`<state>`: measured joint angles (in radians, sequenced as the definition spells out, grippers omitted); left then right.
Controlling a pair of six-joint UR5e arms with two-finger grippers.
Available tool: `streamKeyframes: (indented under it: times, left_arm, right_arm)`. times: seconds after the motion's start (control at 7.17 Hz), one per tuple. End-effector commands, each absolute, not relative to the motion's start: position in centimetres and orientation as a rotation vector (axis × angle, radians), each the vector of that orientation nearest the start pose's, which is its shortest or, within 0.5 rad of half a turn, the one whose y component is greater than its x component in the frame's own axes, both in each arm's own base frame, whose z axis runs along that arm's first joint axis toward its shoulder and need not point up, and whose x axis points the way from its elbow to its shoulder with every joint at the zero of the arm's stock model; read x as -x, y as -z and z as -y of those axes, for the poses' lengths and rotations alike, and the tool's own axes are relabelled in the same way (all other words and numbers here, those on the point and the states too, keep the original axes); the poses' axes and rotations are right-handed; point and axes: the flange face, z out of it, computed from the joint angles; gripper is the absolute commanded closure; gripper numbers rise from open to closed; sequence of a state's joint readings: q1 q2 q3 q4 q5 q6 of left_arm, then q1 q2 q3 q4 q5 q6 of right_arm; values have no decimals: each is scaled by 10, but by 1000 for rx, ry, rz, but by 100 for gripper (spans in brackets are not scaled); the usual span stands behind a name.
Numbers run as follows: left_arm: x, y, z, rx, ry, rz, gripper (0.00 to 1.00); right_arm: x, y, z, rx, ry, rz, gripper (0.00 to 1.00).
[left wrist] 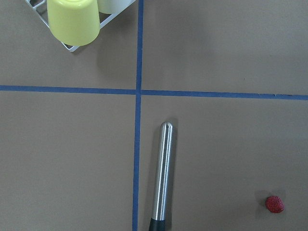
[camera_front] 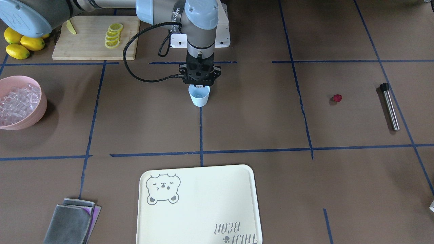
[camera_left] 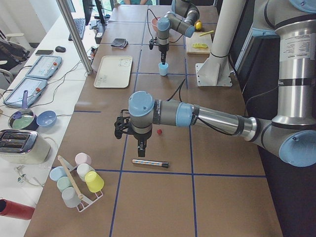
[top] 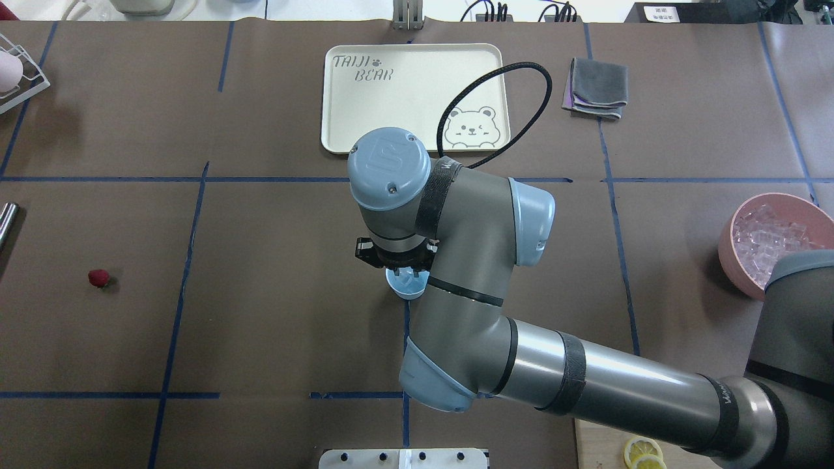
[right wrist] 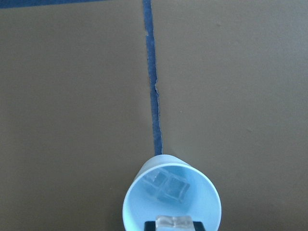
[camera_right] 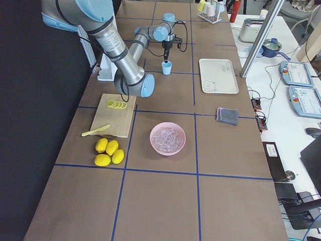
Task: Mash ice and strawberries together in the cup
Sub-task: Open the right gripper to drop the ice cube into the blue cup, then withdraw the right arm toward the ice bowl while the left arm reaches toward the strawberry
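Brown table (camera_front: 237, 128) gridded with blue tape. At mid-table, pale-blue cup (camera_front: 199, 96), upright on a tape line, two clear cubes (right wrist: 166, 185) at its bottom. Directly above the cup's rim, right gripper (camera_front: 199, 86), pointing straight down, fingers clamped on one more ice cube (right wrist: 174, 223). Well apart from the cup toward the robot's right, pink bowl (camera_front: 40, 112) with a pile of ice (camera_front: 17, 101). Well apart from the cup toward the robot's left, one dark-red strawberry (camera_front: 336, 98) on the bare paper. Farther out from the cup, steel rod (camera_front: 389, 107) with a black end, lying flat. Near that rod and far from the cup, left gripper (camera_left: 141, 147), hanging above the table, seen only from the side. Cannot tell whether its fingers are apart or together. Beyond the cup from the robot's base, cream tray (camera_front: 200, 206) with a bear drawing.
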<state>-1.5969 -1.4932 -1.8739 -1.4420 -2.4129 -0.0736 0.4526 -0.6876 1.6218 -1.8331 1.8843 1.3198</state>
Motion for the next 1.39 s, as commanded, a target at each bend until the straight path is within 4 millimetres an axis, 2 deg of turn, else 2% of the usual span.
streamKeyframes:
  times: [0.0,0.28,0.42,0.56,0.7,0.84,0.98,1.12,1.26]
  left_arm:
    - [71,-554,454,-74,52,-843,0]
    - [71,-552,455,-77,50,-843,0]
    - [71,-550,455,-89,44,-834,0]
    - [70,-543,455,-101,40,-833,0]
    - [58,-532,457,-126,2,-835,0]
    - [36,-515,458,-156,-55,-841,0]
    - [3,-493,457,-127,-38,-855,0]
    - [-37,-470,453,-111,-11,-842,0]
    - [-69,-458,450,-122,36,-856,0]
  right_arm:
    - [582,-128,398,49,-87,731,2]
    - [578,-125,399,45,-92,737,1]
    - [567,-117,402,29,-106,753,0]
    - [538,-106,411,-26,-136,778,0]
    - [512,-98,423,-45,-163,778,0]
    - [489,-98,444,-73,-180,783,0]
    - [456,-117,465,-105,-173,769,0]
    - [403,-155,466,-159,-132,754,0]
    - [356,-174,480,-224,-60,730,0]
